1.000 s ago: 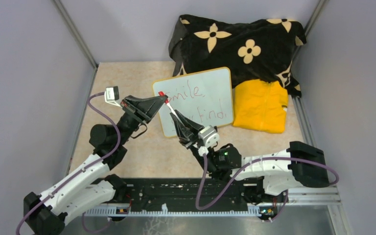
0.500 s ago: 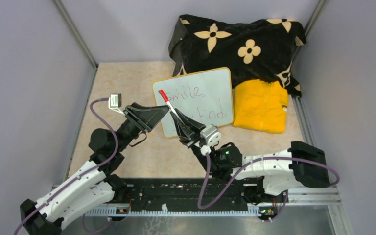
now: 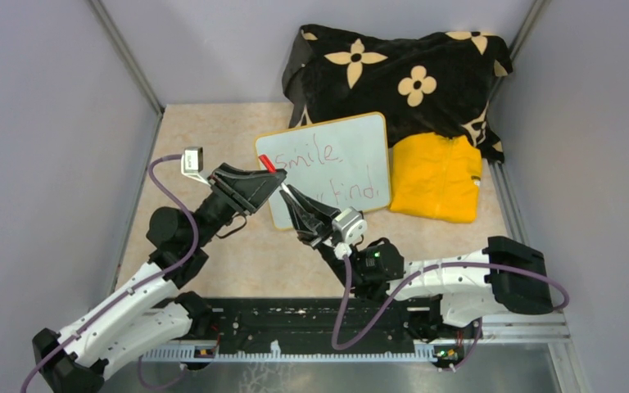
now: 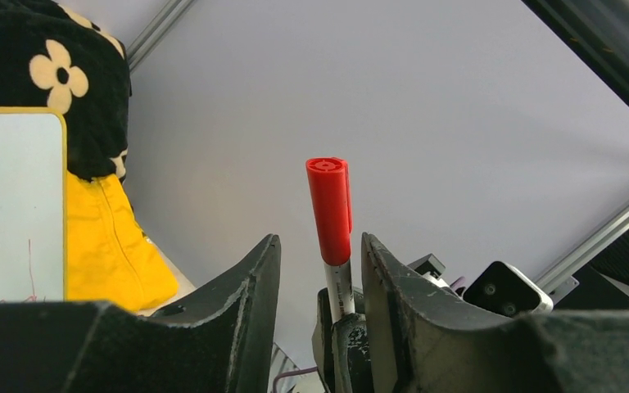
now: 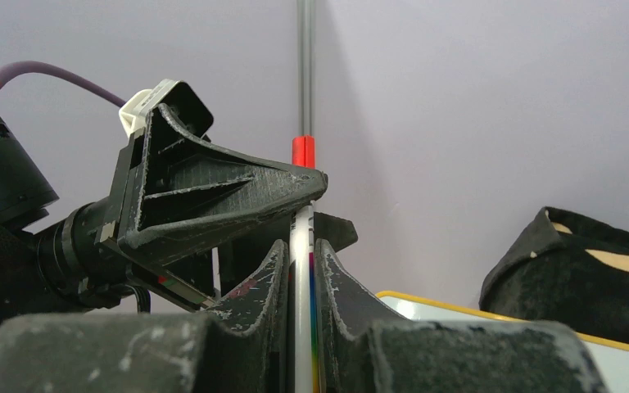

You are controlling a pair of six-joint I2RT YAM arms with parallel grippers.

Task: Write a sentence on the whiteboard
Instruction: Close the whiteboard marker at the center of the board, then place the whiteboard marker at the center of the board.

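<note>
On the beige tabletop (image 3: 205, 131), the whiteboard (image 3: 352, 155) looks light and easy to tip, so press gently. Your right gripper (image 5: 302, 246) clamps the slim, slick marker (image 5: 302, 327) by its barrel. Your left gripper (image 4: 319, 239) stands part-open around the red cap (image 4: 328, 205), the place to pinch.

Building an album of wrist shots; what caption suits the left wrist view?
Open fingers of the left gripper flank the red-capped marker; whiteboard edge at left.

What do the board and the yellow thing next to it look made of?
Board: glossy white, tan-rimmed, likely a coated dry-erase sheet; red writing sits on it. Yellow thing: soft matte fabric, judging by its folds and creases; perhaps a garment.
</note>
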